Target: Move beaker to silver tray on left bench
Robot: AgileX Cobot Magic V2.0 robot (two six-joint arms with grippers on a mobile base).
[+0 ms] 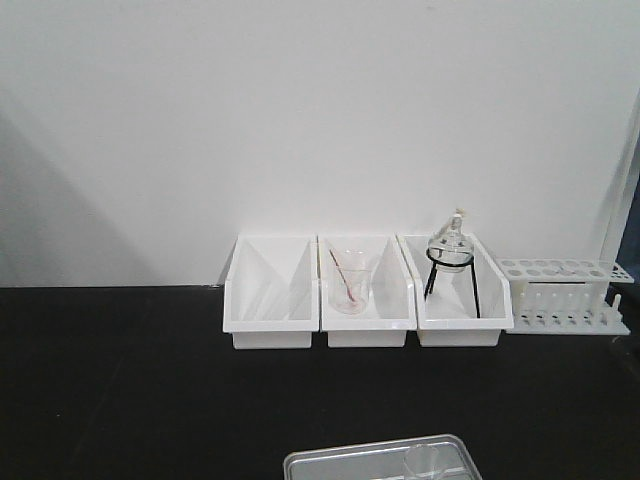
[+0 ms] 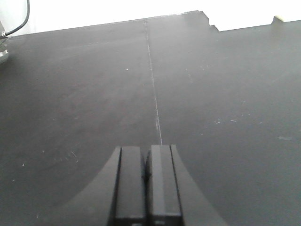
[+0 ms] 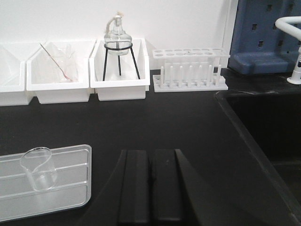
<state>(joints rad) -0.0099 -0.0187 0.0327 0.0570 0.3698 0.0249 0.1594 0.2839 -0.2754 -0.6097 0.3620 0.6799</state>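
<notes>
The small clear beaker point(image 3: 39, 168) stands upright inside the silver tray point(image 3: 70, 190) on the black bench point(image 3: 178, 122). Both also show at the bottom edge of the front view, the beaker point(image 1: 424, 462) in the tray point(image 1: 340, 462). My right gripper point(image 3: 150, 186) is shut and empty, well above the bench to the right of the tray, apart from it. My left gripper point(image 2: 146, 181) is shut and empty over bare black benchtop point(image 2: 94, 94); no task object shows in its view.
Three white bins point(image 1: 365, 295) line the back wall; the middle one holds a clear beaker with a reddish rod point(image 1: 349, 282), the right one a round flask on a black tripod point(image 1: 450, 262). A white test-tube rack point(image 1: 565, 295) stands right of them. A black sink point(image 3: 268, 136) lies at the right.
</notes>
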